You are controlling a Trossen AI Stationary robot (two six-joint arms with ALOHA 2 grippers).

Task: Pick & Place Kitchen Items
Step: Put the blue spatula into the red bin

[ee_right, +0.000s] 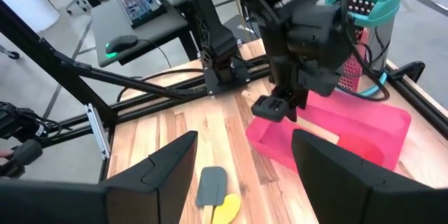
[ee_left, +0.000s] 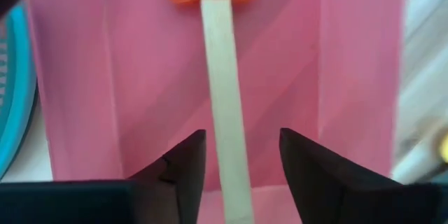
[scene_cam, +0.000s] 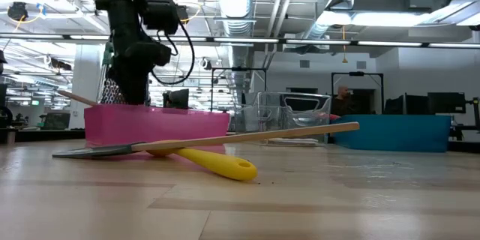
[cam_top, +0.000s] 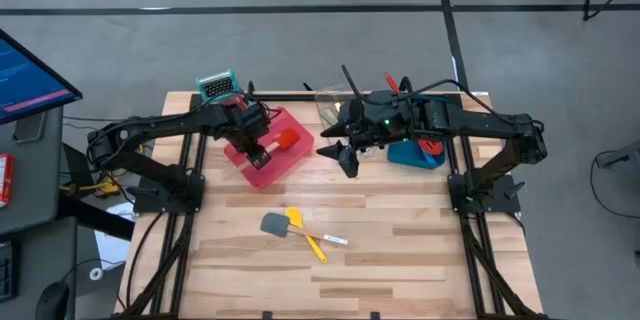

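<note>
1. At the far left I see the teal-topped box grater (cam_top: pixel 217 86), standing just behind the flat pink-red plastic tray (cam_top: pixel 240 157); it is only a neighbour here, not something to move.
2. My left gripper (ee_left: pixel 238 164) hangs over this tray. Its fingers are spread on both sides of the pale handle of the red wooden-handled spatula (ee_left: pixel 222 98) without touching it, so I judge the spatula is let go and lies in the tray, where it belongs.
3. Nearer to me on the wooden table (cam_top: pixel 400 260), the grey-teal spatula (cam_top: pixel 275 224) and the yellow plastic spoon (cam_top: pixel 303 230) lie crossed, touching; they wait for collecting.
4. My right gripper (cam_top: pixel 343 155) hovers beside the tray, fingers wide and empty, probably ready for them.
5. Behind it sit the clear tray (cam_top: pixel 328 106) and the blue tray (cam_top: pixel 410 155).
</note>
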